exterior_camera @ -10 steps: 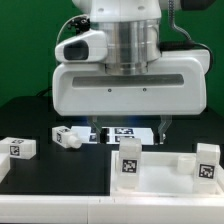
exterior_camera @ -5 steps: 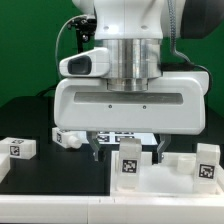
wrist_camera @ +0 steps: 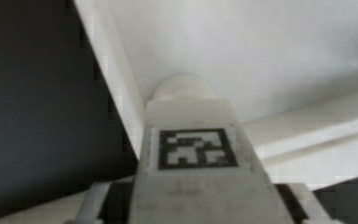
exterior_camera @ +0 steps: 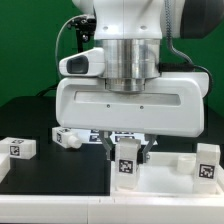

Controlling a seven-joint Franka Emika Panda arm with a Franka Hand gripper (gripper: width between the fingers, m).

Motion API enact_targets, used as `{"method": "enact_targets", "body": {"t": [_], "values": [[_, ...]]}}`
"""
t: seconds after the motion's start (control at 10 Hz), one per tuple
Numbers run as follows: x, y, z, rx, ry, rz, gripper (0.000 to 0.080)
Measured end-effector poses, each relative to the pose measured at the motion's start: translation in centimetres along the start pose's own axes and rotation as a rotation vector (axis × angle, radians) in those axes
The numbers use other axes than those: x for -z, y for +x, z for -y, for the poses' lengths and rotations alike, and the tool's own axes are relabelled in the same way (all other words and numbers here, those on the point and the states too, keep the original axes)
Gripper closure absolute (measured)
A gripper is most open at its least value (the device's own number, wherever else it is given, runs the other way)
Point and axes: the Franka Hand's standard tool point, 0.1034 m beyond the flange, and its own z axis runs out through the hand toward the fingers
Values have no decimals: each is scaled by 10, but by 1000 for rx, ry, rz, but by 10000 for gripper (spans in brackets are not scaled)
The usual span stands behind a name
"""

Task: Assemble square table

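Though cropped by the frame's lower edge, reads nearest as smooth white plastic with a raised rim: tabletop (exterior_camera: 165, 192). Upright at its corner on the exterior view's left, a blocky white leg (exterior_camera: 128, 166) bearing a black-and-white tag, clamped between the dark fingers (exterior_camera: 112, 153) of the gripper (exterior_camera: 129, 158); seating in a socket impossible to tell. Toward the exterior view's right, second leg (exterior_camera: 207, 165), tagged, upright. Lying on the black table (exterior_camera: 45, 172), third leg (exterior_camera: 18, 148) and fourth leg (exterior_camera: 68, 138). Farthest, largely hidden behind the arm (exterior_camera: 130, 90): marker board (exterior_camera: 125, 134).
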Motion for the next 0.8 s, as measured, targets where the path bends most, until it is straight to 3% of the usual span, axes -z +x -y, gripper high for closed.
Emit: {"method": "enact_targets", "body": {"t": [0.3,0.8], "values": [[-2,0,4,-364,-8,-35,518],[-3,0,5,-1076,34,16,515]]}}
